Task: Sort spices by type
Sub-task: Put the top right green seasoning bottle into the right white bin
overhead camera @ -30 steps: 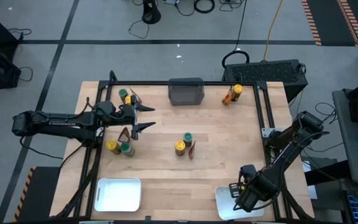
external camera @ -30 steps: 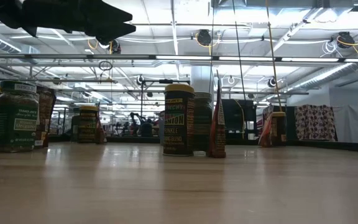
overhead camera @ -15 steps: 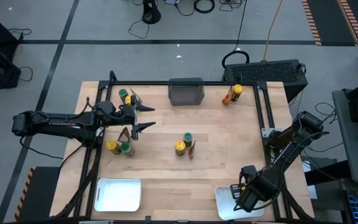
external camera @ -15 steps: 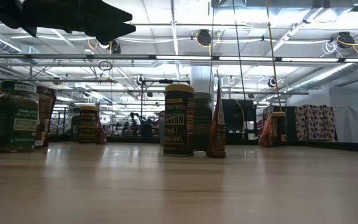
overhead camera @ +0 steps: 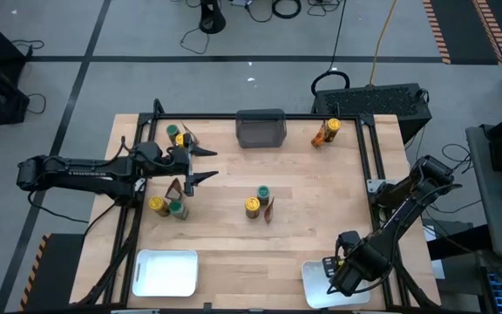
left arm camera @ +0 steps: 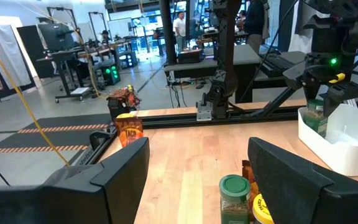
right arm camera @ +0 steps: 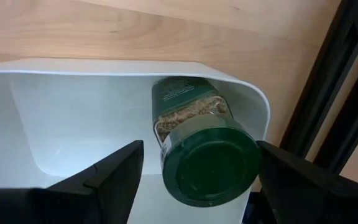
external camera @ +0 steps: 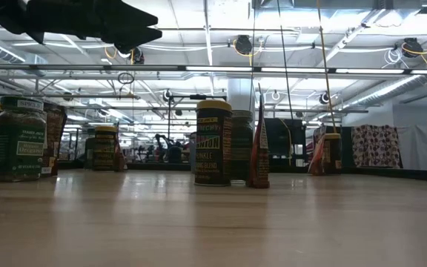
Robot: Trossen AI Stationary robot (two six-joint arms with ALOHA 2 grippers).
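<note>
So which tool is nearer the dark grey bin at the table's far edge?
Left. The left tool hovers just left of the dark grey bin; the right tool is over the white tray at the near right corner.

Bin [overhead camera: 261,127] at the table's [overhead camera: 303,235] far edge, jar with packet [overhead camera: 325,133] to its right, three spices [overhead camera: 259,203] at centre, a tray [overhead camera: 165,271] in each near corner, right gripper [overhead camera: 333,271] over the right tray [overhead camera: 321,292], a jar [right arm camera: 199,149] inside.

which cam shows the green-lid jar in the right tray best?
Right wrist view: the green-lidded jar fills the frame between the open right claw fingers, inside the white tray. Left wrist view shows it small and distant. High view: arm hides it. Low view: not visible.
</note>
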